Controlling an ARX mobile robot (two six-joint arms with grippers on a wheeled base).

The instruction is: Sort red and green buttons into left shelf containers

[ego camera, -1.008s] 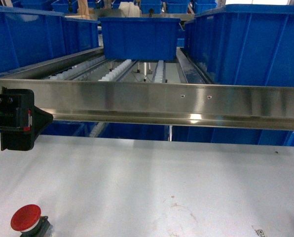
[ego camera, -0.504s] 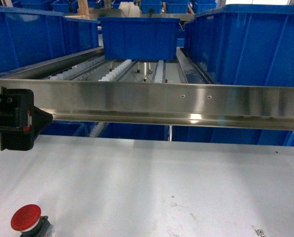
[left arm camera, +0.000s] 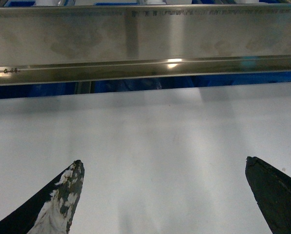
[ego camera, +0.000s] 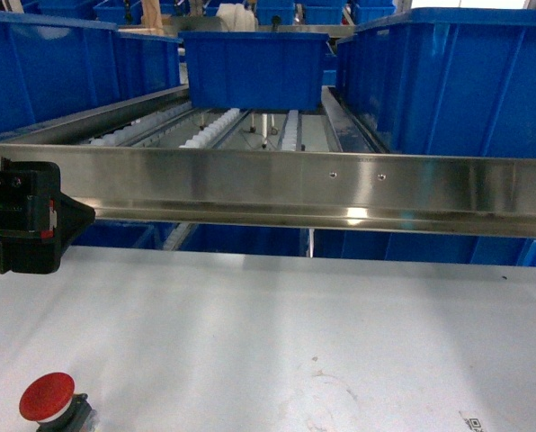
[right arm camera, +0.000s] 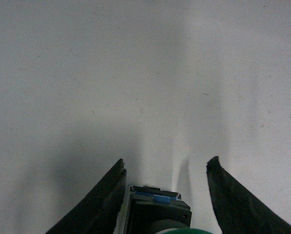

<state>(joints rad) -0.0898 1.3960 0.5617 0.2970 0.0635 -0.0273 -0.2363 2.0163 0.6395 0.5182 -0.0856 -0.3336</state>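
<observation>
Two fingers of the right hand [right arm camera: 165,168] stand spread around the green button [right arm camera: 160,214], not yet clenched on it; the left hand [left arm camera: 162,168] hangs released, nearer the red button [ego camera: 48,399] on the bench [ego camera: 277,333].

Red-capped button [ego camera: 46,397] on a white tabletop [ego camera: 277,342]; bright-blue bins [ego camera: 254,67] are seen behind a silver rail [ego camera: 277,187]; green-capped button [right arm camera: 160,214].

A white table [ego camera: 277,333] carries the red button [ego camera: 48,400] and green button [right arm camera: 160,217].
</observation>
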